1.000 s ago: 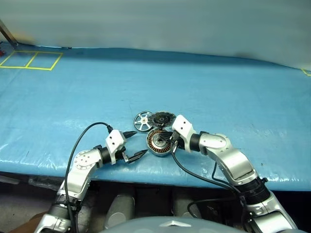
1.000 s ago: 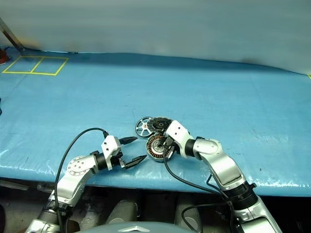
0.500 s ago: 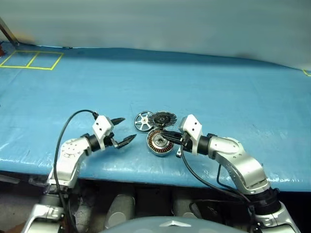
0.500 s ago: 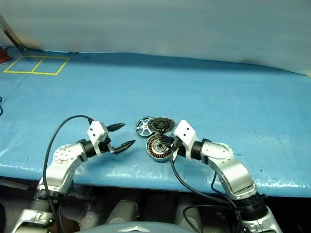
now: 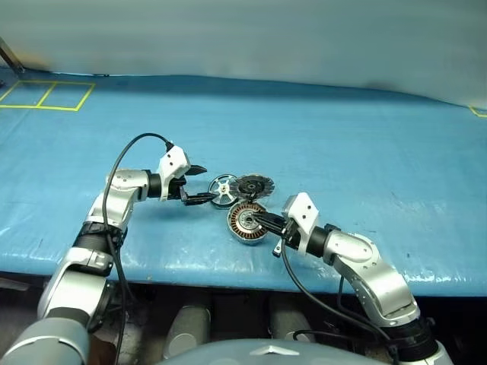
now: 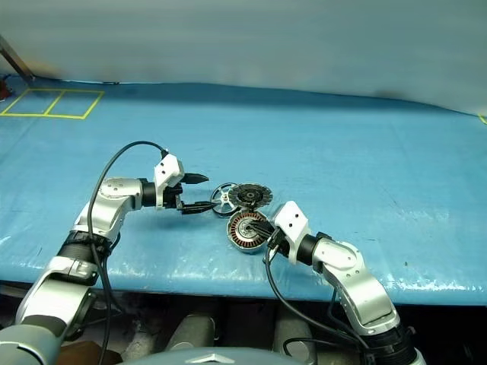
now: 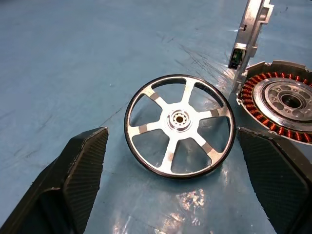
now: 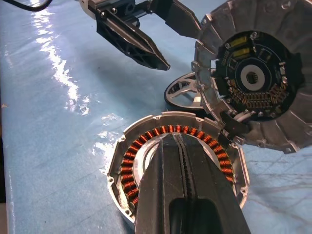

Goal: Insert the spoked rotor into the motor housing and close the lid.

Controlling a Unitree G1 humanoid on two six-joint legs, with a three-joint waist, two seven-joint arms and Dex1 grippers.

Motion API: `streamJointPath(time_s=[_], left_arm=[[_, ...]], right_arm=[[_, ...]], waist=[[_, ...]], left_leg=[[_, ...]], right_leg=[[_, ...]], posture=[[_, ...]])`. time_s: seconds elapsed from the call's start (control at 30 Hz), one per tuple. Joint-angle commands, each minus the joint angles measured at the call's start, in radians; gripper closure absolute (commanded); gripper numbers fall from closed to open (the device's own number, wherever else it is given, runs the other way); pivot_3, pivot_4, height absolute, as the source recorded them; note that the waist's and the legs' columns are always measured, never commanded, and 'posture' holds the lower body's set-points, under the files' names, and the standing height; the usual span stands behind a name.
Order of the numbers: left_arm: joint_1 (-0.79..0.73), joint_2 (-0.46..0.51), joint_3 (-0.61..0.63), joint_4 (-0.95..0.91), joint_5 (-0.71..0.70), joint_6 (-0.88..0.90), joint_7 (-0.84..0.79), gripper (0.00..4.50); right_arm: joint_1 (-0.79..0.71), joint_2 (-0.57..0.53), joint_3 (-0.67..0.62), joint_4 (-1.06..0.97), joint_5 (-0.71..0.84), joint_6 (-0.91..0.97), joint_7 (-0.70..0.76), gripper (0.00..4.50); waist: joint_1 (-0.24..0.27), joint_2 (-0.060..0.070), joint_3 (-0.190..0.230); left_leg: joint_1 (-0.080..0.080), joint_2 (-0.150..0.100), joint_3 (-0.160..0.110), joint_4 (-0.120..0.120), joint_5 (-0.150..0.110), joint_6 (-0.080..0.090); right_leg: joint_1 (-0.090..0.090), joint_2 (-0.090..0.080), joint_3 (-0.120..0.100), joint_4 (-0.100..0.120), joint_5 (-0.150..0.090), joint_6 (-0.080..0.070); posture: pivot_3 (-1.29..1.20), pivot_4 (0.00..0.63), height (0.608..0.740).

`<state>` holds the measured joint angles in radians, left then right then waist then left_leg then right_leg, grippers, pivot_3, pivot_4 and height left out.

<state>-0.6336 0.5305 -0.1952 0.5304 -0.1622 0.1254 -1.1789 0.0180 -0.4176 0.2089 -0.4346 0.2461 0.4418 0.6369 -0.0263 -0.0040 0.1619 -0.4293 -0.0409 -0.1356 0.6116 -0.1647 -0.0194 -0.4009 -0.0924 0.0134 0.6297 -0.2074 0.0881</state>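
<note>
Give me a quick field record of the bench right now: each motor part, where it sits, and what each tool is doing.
motor housing: flat on the blue table, coils up, empty
spoked rotor: flat on the table beside the housing, untouched
lid: hinged open, standing up at the housing's rim
left tool: open, fingers either side of the rotor, not closed on it
right tool: shut, over the housing
rotor inserted: no

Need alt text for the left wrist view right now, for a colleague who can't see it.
The silver spoked rotor lies flat on the blue table cover, centred between the left gripper's wide-open black fingers. The motor housing with copper coils sits just beyond it.
</note>
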Motion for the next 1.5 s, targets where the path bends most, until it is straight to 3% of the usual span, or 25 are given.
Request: streamJointPath(time_s=[0.03,0.5,0.6,0.77,1.5], left_arm=[[-0.069,0.004,-0.023,0.059,0.035,-0.024,-0.058,0.00],[-0.159,-0.084,-0.060,0.230,0.127,-0.115,-0.083,0.00],[-0.163,-0.095,-0.059,0.245,0.132,-0.117,-0.085,0.62],[-0.169,-0.101,-0.055,0.265,0.136,-0.129,-0.088,2.27],[-0.231,-0.070,-0.064,0.311,0.206,-0.235,-0.130,2.27]], right_arm=[[0.021,0.020,-0.007,-0.038,-0.003,-0.040,-0.030,4.49],[0.058,0.026,0.008,-0.053,-0.017,-0.049,-0.067,4.49],[0.057,0.024,0.012,-0.057,-0.016,-0.046,-0.068,4.50],[0.064,0.016,0.012,-0.064,-0.014,-0.046,-0.068,4.50],[0.053,0.016,0.024,-0.048,-0.018,-0.048,-0.064,4.50]], waist=[[-0.001,0.000,0.000],[0.000,-0.001,0.001],[-0.001,-0.001,0.001],[-0.001,-0.001,0.000],[-0.001,-0.001,0.001]], left_leg=[[0.000,0.000,0.000,0.000,0.000,0.000],[0.000,0.000,0.000,0.001,0.000,0.000],[0.000,0.000,0.000,0.001,0.000,0.000],[0.000,0.000,-0.001,0.001,0.000,0.000],[0.001,0.000,-0.001,0.002,0.000,0.000]], right_leg=[[0.000,0.000,0.000,0.000,0.000,0.000],[0.000,0.000,0.000,0.000,0.000,0.000],[0.000,0.000,0.000,0.001,0.000,0.000],[0.000,0.000,0.000,0.001,0.000,0.001],[0.001,0.000,0.000,0.004,0.000,0.001]], posture=[[0.00,0.150,0.740],[0.00,0.150,0.740],[0.00,0.150,0.740],[0.00,0.150,0.740],[0.00,0.150,0.740]])
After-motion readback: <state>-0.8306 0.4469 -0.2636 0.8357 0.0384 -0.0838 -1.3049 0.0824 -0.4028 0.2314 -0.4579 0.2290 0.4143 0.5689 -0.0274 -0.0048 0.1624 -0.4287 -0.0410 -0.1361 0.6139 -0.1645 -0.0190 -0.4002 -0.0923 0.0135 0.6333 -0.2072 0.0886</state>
